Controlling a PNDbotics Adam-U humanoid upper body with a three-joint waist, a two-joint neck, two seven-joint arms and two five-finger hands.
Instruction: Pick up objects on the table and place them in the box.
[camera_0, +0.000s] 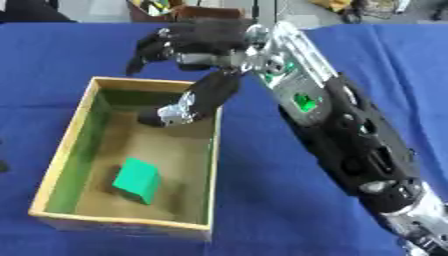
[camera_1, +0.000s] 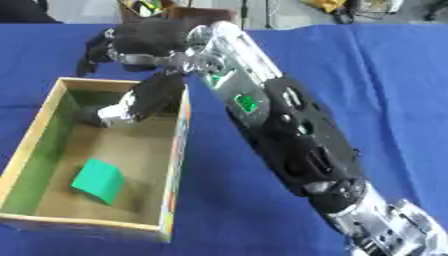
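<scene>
A shallow wooden box (camera_0: 61, 150) with green inner walls sits on the blue table at the left. A green block (camera_0: 137, 181) lies inside it, near the front. My right arm reaches in from the lower right, and my right hand (camera_0: 208, 41) hovers over the box's far right corner. Its fingers (camera_0: 144, 50) hang relaxed and slightly bent beyond the far rim, with nothing between them. The thumb (camera_0: 203, 97) points down into the box, its black tip well above the floor. No other loose object shows on the cloth.
The blue cloth (camera_0: 254, 210) covers the whole table. My right forearm (camera_0: 350, 135) crosses the space right of the box. Clutter and a brown carton (camera_1: 188, 11) lie beyond the far edge. A small dark shape (camera_0: 3, 165) shows at the left edge.
</scene>
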